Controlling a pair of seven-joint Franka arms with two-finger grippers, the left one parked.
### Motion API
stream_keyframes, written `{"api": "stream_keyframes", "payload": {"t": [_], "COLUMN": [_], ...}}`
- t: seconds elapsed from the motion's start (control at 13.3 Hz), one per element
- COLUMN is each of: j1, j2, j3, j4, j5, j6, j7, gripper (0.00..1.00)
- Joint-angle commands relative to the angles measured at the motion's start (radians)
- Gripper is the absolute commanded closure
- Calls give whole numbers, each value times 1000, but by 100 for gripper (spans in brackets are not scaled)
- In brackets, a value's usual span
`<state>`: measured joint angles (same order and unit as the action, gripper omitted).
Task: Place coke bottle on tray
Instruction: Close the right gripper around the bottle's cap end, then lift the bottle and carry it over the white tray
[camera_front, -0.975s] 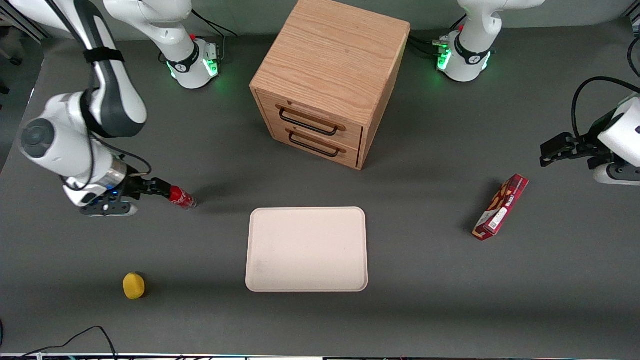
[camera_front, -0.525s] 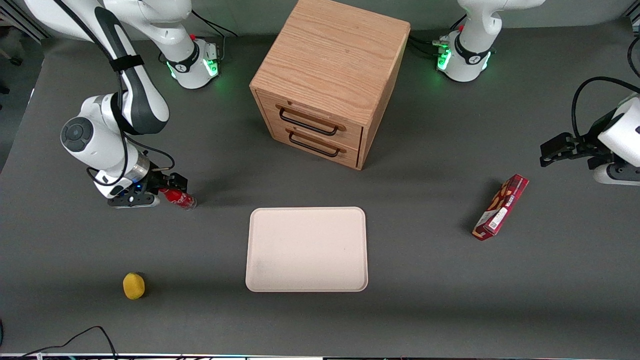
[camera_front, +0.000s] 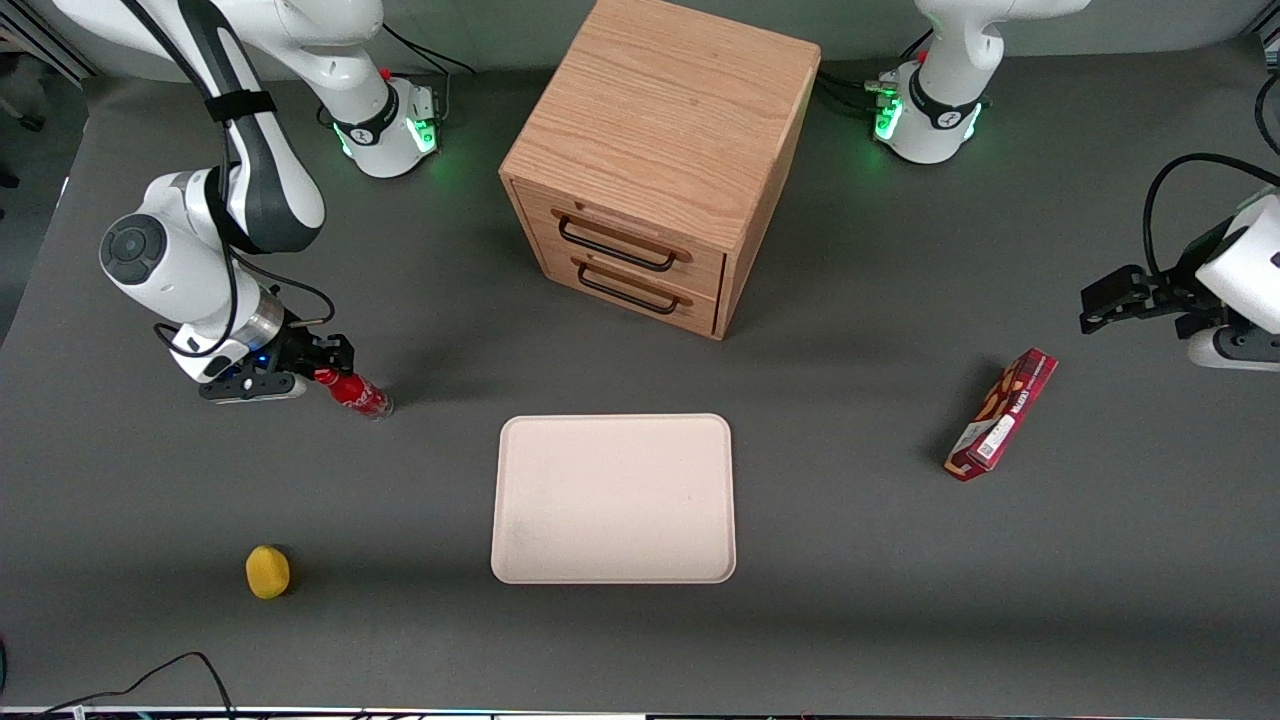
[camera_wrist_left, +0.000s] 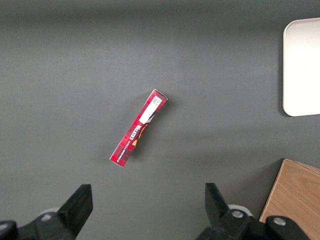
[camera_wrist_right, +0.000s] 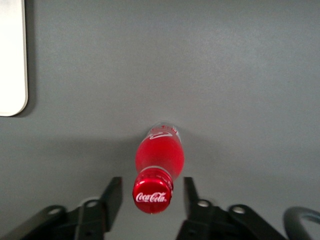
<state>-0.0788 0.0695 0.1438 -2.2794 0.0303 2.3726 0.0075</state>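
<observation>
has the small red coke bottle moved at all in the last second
No. The small red coke bottle stands at the same spot relative to the pale beige tray; only the gripper shifted around its cap.

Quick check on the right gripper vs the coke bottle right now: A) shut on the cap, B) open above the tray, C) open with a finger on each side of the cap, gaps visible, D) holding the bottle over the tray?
C: in the right wrist view the gripper is open, its fingers flanking the coke bottle at its cap with gaps showing, away from the tray.
</observation>
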Motion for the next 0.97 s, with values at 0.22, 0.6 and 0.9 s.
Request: {"api": "stream_keyframes", "payload": {"t": [0.22,0.6,0.9], "j1": [-15,-6,28], "j2": [-28,1,180], "j3": [10,10,10], "j4": [0,416,985], "j5": [-12,-13,-15], "j6": [-9,-457,-948], "j7": [-21,14,92], "gripper": [100,100,100]}}
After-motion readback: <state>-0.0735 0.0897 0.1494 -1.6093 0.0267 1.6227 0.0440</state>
